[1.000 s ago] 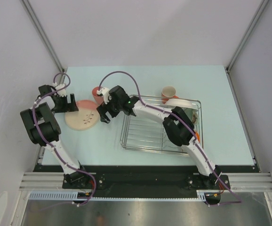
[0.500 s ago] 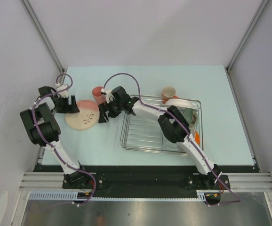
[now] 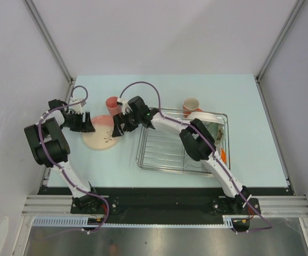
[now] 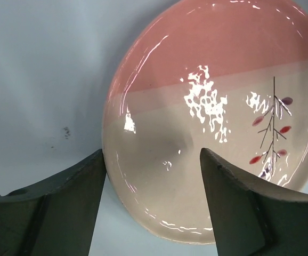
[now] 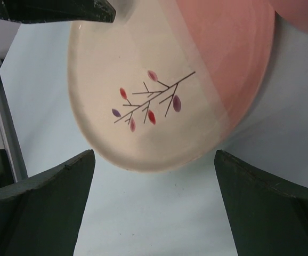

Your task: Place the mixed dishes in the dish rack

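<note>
The left gripper (image 3: 87,124) and right gripper (image 3: 116,129) face each other, low, jaws spread on both.

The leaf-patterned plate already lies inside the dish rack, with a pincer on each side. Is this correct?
No. In the top view the leaf-patterned plate lies on the table, left of the dish rack, with the left pincer and right pincer on either side.

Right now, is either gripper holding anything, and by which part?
Nothing is held yet. The left gripper, jaws open, straddles the leaf-patterned plate at its rim, unclamped; the right gripper hangs open by its opposite edge.
</note>
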